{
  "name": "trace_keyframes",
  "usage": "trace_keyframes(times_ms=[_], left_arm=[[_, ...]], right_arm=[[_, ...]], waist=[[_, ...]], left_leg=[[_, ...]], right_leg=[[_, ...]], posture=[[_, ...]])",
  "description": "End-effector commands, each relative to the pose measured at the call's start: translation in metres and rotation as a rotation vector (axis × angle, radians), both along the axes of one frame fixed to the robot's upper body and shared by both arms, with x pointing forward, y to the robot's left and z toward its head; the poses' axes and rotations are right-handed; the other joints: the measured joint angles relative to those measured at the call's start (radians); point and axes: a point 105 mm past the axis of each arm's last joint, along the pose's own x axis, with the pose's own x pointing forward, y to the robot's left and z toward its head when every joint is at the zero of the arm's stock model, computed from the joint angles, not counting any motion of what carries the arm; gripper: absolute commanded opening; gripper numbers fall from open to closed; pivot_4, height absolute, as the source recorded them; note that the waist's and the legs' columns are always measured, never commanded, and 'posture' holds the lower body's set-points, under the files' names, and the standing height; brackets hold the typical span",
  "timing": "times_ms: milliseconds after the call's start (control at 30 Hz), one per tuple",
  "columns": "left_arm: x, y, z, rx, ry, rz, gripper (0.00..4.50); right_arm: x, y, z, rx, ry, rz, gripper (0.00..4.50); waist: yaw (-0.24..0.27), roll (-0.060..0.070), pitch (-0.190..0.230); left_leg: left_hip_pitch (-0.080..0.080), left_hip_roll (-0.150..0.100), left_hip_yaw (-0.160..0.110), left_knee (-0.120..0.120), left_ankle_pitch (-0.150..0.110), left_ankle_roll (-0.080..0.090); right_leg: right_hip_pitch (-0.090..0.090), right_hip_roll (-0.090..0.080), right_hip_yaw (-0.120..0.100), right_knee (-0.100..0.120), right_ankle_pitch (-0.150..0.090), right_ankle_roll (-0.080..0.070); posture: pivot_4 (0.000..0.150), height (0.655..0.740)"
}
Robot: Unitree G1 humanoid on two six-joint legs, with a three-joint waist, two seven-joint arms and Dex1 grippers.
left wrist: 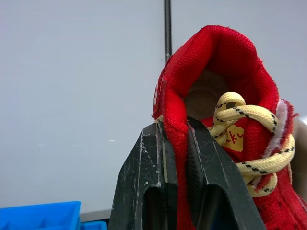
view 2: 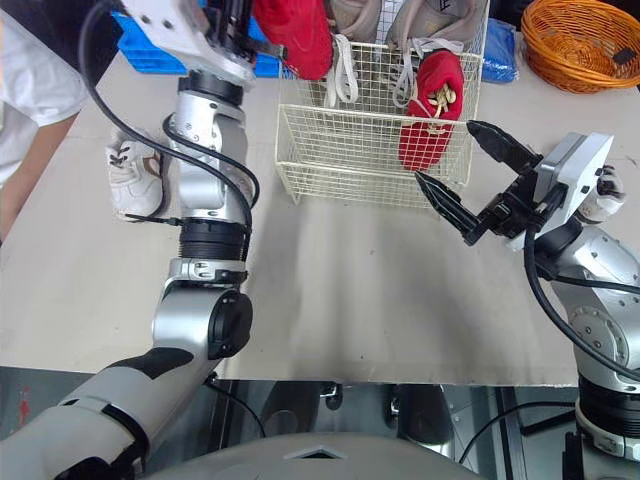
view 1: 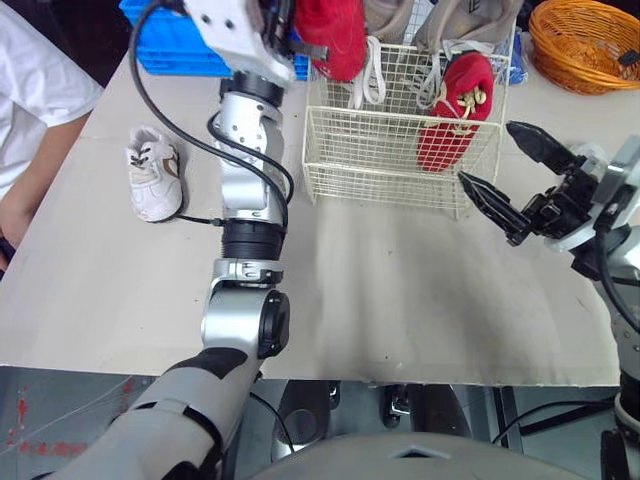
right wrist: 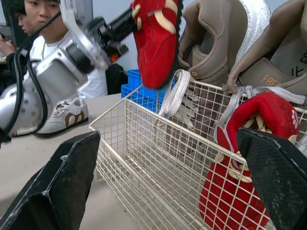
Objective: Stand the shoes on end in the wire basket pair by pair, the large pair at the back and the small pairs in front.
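A cream wire basket [view 1: 380, 160] stands at the far middle of the table. A large tan pair [right wrist: 216, 43] stands on end along its back. One small red shoe [view 1: 455, 110] stands in its front right corner. My left gripper [left wrist: 173, 127] is shut on the heel collar of a second small red shoe [view 1: 335, 35] with yellow laces, held above the basket's left side. My right gripper [view 1: 486, 151] hangs open just right of the basket's front corner, holding nothing. A small white shoe [view 1: 155, 175] lies on the table left of my left arm.
An orange wicker basket [view 1: 590, 40] sits at the back right and a blue crate [view 1: 170, 45] at the back left. A person in a white sleeve [view 1: 30, 110] is at the table's left edge. The table's front edge [view 1: 350, 375] is near.
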Motion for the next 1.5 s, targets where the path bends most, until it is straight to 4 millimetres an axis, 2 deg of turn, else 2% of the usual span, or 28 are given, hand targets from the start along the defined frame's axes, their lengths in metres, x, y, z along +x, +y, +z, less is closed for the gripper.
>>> trace_keyframes(times_ms=[33, 133, 367, 500, 567, 600, 700, 733, 767, 833, 933, 1100, 1333, 1500], left_arm=[[-0.009, -0.009, -0.005, 0.039, -0.054, 0.001, 0.02], [-0.007, -0.016, -0.022, 0.083, -0.017, -0.001, 0.02], [0.002, -0.016, -0.074, 0.160, 0.148, 0.001, 0.02], [0.004, -0.017, -0.092, 0.189, 0.255, -0.058, 0.02], [0.004, -0.015, -0.096, 0.185, 0.290, -0.063, 1.05], [0.003, -0.014, -0.096, 0.179, 0.299, -0.068, 1.26], [-0.002, -0.012, -0.098, 0.169, 0.321, -0.088, 2.64], [-0.003, -0.009, -0.099, 0.161, 0.331, -0.086, 3.23], [-0.005, -0.007, -0.099, 0.157, 0.340, -0.085, 3.48], [-0.010, -0.004, -0.100, 0.171, 0.354, -0.075, 4.45], [-0.017, 0.003, -0.103, 0.222, 0.373, -0.058, 4.49], [-0.032, 0.006, -0.094, 0.276, 0.365, -0.075, 4.49], [-0.059, 0.011, -0.046, 0.375, 0.279, -0.201, 4.49], [-0.078, 0.006, -0.017, 0.542, 0.278, -0.447, 4.49]], right_arm=[[-0.009, -0.005, 0.013, 0.015, -0.077, -0.030, 4.50], [-0.010, -0.005, 0.013, 0.019, -0.078, -0.035, 4.50], [-0.009, -0.008, 0.014, 0.021, -0.084, -0.047, 4.50], [-0.008, -0.010, 0.014, 0.019, -0.084, -0.052, 4.50], [-0.008, -0.010, 0.014, 0.019, -0.085, -0.053, 4.50], [-0.008, -0.011, 0.014, 0.018, -0.085, -0.054, 4.50], [-0.007, -0.013, 0.015, 0.014, -0.087, -0.063, 4.50], [-0.007, -0.014, 0.015, 0.012, -0.088, -0.067, 4.50], [-0.007, -0.016, 0.015, 0.011, -0.087, -0.071, 4.50], [-0.006, -0.020, 0.015, 0.007, -0.083, -0.082, 4.50], [-0.004, -0.026, 0.014, -0.008, -0.075, -0.104, 4.50], [0.002, -0.041, 0.014, -0.027, -0.071, -0.167, 4.50], [0.021, -0.089, 0.011, -0.041, -0.039, -0.396, 4.50], [0.031, -0.125, -0.017, -0.078, 0.087, -0.548, 4.50]], waist=[[0.000, 0.000, 0.000], [-0.001, 0.000, 0.000], [-0.001, 0.001, -0.002], [-0.001, 0.002, -0.003], [-0.001, 0.002, -0.004], [0.000, 0.003, -0.005], [0.000, 0.004, -0.007], [0.000, 0.005, -0.008], [0.000, 0.005, -0.008], [0.000, 0.006, -0.009], [-0.001, 0.007, -0.009], [-0.001, 0.007, -0.009], [0.000, 0.007, -0.009], [0.000, 0.007, -0.009]], left_leg=[[0.000, 0.000, 0.000, 0.000, 0.000, 0.000], [0.000, 0.000, 0.000, 0.000, 0.000, 0.000], [0.001, 0.000, 0.000, 0.000, 0.000, 0.000], [0.002, 0.000, 0.000, 0.000, 0.000, 0.000], [0.005, 0.000, 0.000, 0.000, 0.000, 0.000], [0.006, 0.000, 0.000, -0.001, 0.000, 0.000], [0.009, 0.000, -0.001, 0.000, 0.000, 0.000], [0.010, 0.000, -0.001, 0.000, 0.000, 0.000], [0.010, 0.000, -0.001, 0.000, 0.000, 0.000], [0.010, 0.000, -0.002, 0.000, 0.000, 0.000], [0.010, 0.000, -0.002, 0.000, 0.000, 0.000], [0.010, 0.000, -0.002, 0.000, 0.000, 0.000], [0.009, 0.000, -0.003, -0.001, 0.000, 0.000], [0.009, 0.000, -0.002, -0.002, 0.000, 0.000]], right_leg=[[0.000, 0.000, 0.000, 0.000, 0.000, 0.000], [0.000, 0.000, 0.000, 0.000, 0.000, 0.000], [0.000, 0.000, 0.000, 0.000, 0.000, 0.000], [0.002, 0.000, 0.000, 0.000, 0.000, 0.000], [0.004, 0.000, 0.001, 0.000, 0.000, 0.000], [0.005, 0.000, 0.001, 0.000, 0.000, 0.000], [0.007, 0.000, 0.000, 0.000, 0.000, 0.000], [0.009, 0.000, 0.000, 0.000, 0.000, 0.000], [0.009, 0.000, 0.000, 0.000, 0.000, 0.000], [0.009, 0.000, 0.000, 0.000, 0.000, 0.000], [0.009, 0.000, 0.000, 0.000, 0.000, 0.000], [0.009, 0.000, 0.000, 0.000, 0.000, 0.000], [0.009, 0.000, 0.000, -0.001, 0.000, 0.000], [0.009, 0.001, 0.000, -0.002, 0.000, 0.000]], posture=[[0.150, 0.6860], [0.150, 0.6860], [0.150, 0.6860], [0.150, 0.6860], [0.150, 0.6860], [0.150, 0.6860], [0.150, 0.6860], [0.150, 0.6860], [0.150, 0.6860], [0.150, 0.6860], [0.150, 0.6860], [0.150, 0.6860], [0.150, 0.6860], [0.150, 0.6860]])
